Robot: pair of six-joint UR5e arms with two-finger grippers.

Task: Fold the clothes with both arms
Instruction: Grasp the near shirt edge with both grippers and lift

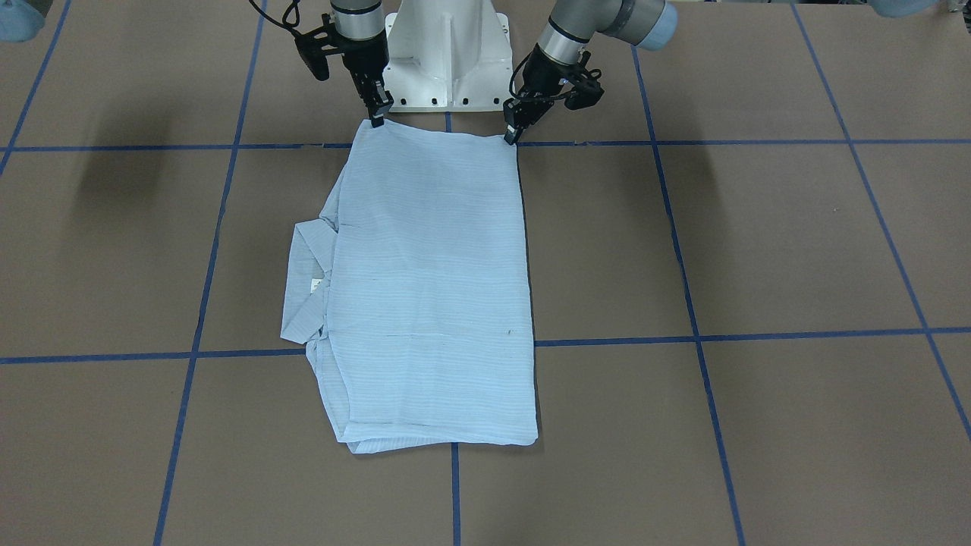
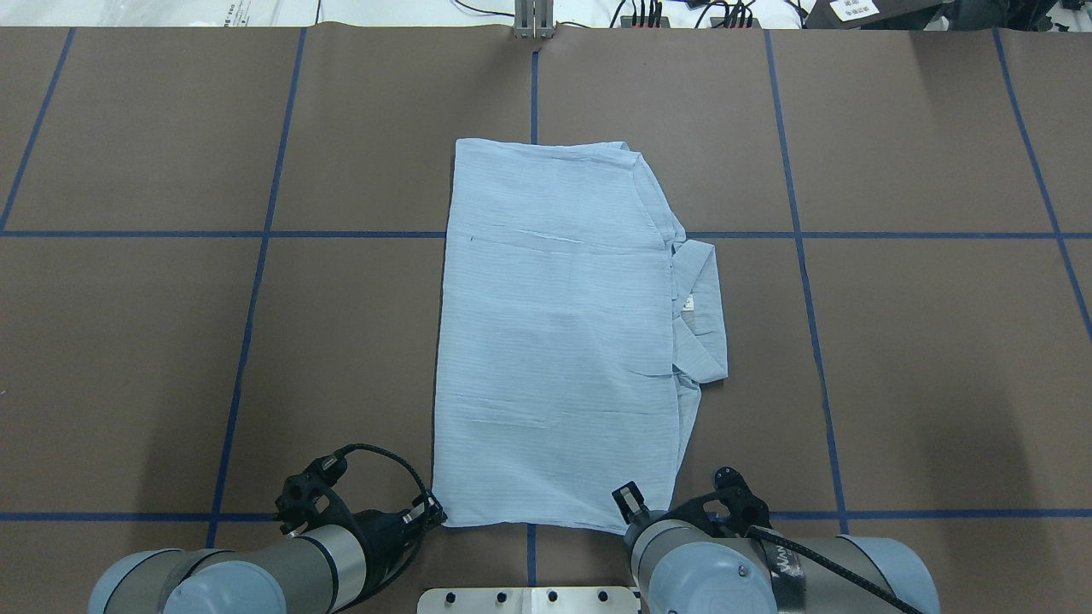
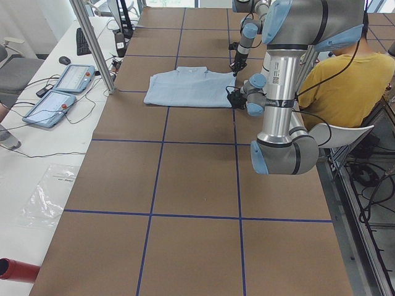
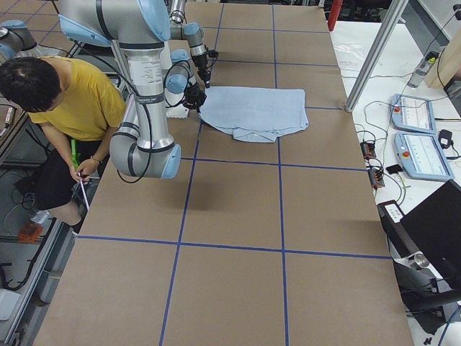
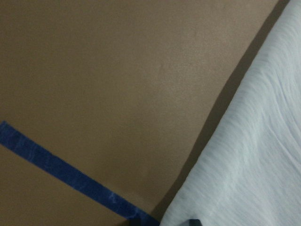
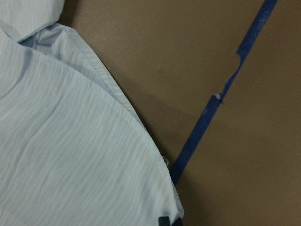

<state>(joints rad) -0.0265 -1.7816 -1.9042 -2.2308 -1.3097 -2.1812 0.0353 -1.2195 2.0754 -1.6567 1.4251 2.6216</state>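
The light blue striped shirt (image 1: 432, 288) lies folded into a long rectangle on the brown table (image 1: 758, 250), reaching from the robot's side toward the far side. Its collar (image 2: 704, 315), with the white label, sticks out on the robot's right. My left gripper (image 1: 513, 133) is shut on the shirt's near-left corner, also seen from above (image 2: 431, 514). My right gripper (image 1: 377, 112) is shut on the near-right corner, likewise seen from above (image 2: 630, 503). Each wrist view shows the pinched hem of the shirt (image 5: 254, 155) (image 6: 70, 165) just over the table.
Blue tape lines (image 2: 256, 281) grid the table. The white pedestal (image 1: 447, 53) stands right behind the shirt's near edge. A person in a yellow top (image 3: 345, 80) sits behind the robot. Control tablets (image 3: 62, 86) and cables lie on the side desk.
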